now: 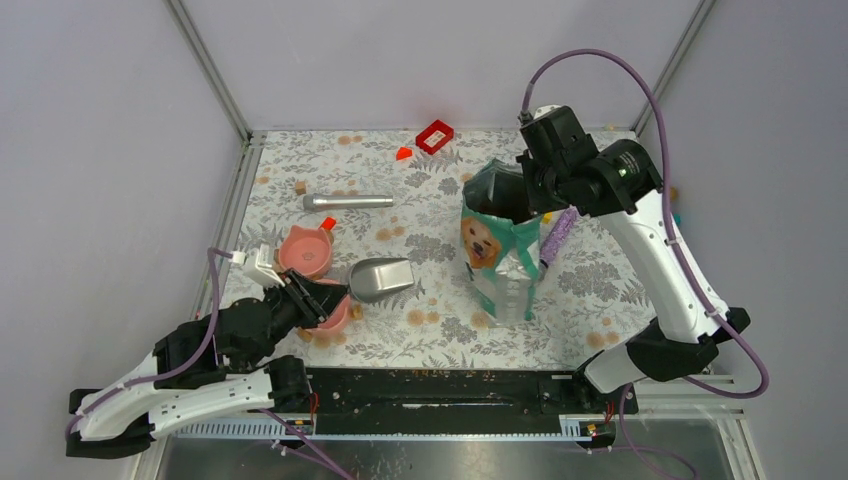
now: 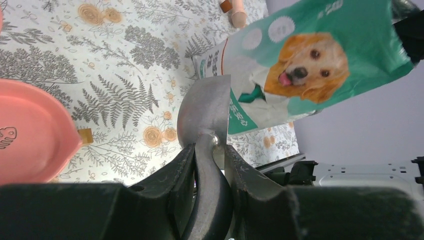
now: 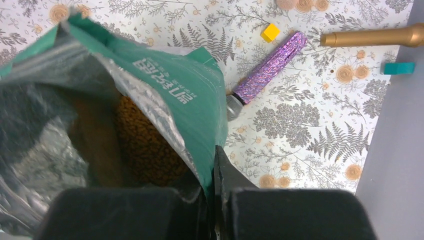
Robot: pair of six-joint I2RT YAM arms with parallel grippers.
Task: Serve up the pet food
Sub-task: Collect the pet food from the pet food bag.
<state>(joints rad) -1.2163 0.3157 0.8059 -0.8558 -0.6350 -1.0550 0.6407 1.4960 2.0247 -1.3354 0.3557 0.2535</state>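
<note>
The teal-green and white pouch (image 1: pixel 500 255) with a golden dog's face stands upright right of centre, its top open. Inside it, brown pet food (image 3: pixel 145 145) shows in the right wrist view. My right gripper (image 3: pixel 212 167) is shut on the pouch's (image 3: pixel 190 100) upper right wall and reaches it from above (image 1: pixel 537 203). My left gripper (image 2: pixel 210 151) is shut on the dark handle of a metal scoop (image 2: pixel 206 107). The scoop (image 1: pixel 382 279) is held well above the table, its mouth towards the pouch (image 2: pixel 310 65). Two pink bowls (image 1: pixel 306 251) sit beside the left gripper (image 1: pixel 318 298).
A silver cylinder (image 1: pixel 348 201), a wooden block (image 1: pixel 298 187) and red pieces (image 1: pixel 434 135) lie at the back. Right of the pouch lie a purple glitter stick (image 3: pixel 270 67), a yellow block (image 3: pixel 270 32), a gold cylinder (image 3: pixel 370 37) and a teal block (image 3: pixel 400 67).
</note>
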